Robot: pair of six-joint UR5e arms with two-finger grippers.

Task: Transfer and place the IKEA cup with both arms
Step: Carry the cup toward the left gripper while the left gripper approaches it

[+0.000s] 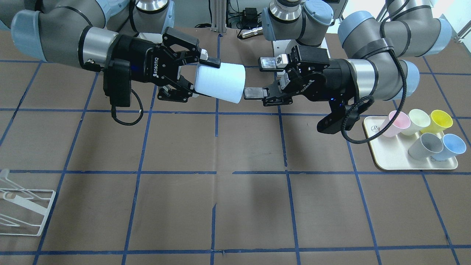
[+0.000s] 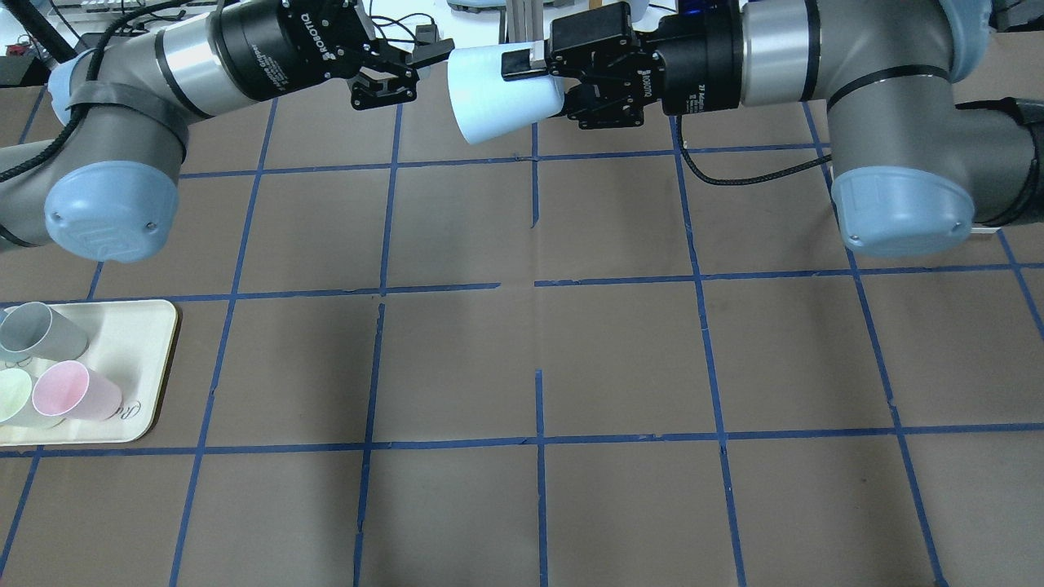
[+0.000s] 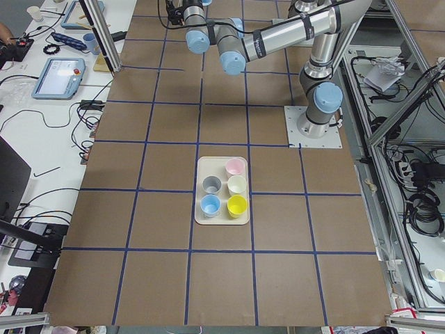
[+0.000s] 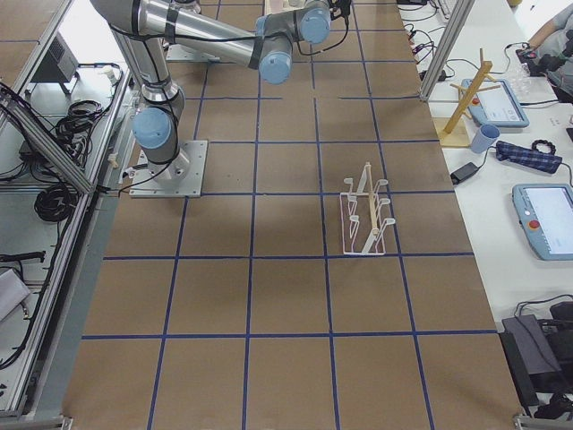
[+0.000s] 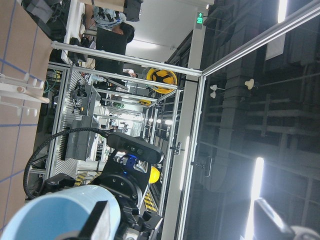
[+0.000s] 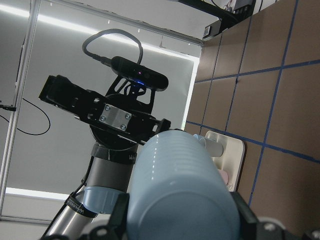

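The pale sky-blue IKEA cup (image 1: 220,81) lies horizontal in the air over the far middle of the table. My right gripper (image 1: 201,78) is shut on its base end. It also shows in the overhead view (image 2: 497,94) and fills the right wrist view (image 6: 180,195). The cup's open mouth faces my left gripper (image 1: 259,78), which is open, with its fingertips just beyond the rim and not touching it. In the left wrist view the cup's mouth (image 5: 50,215) sits at the bottom left, beside one finger (image 5: 100,220).
A cream tray (image 1: 382,162) on my left side holds pink (image 1: 396,123), cream (image 1: 417,121), yellow (image 1: 438,121), grey (image 1: 427,145) and deeper blue (image 1: 450,146) cups. A white wire rack (image 1: 22,209) stands on my right side near the operators' edge.
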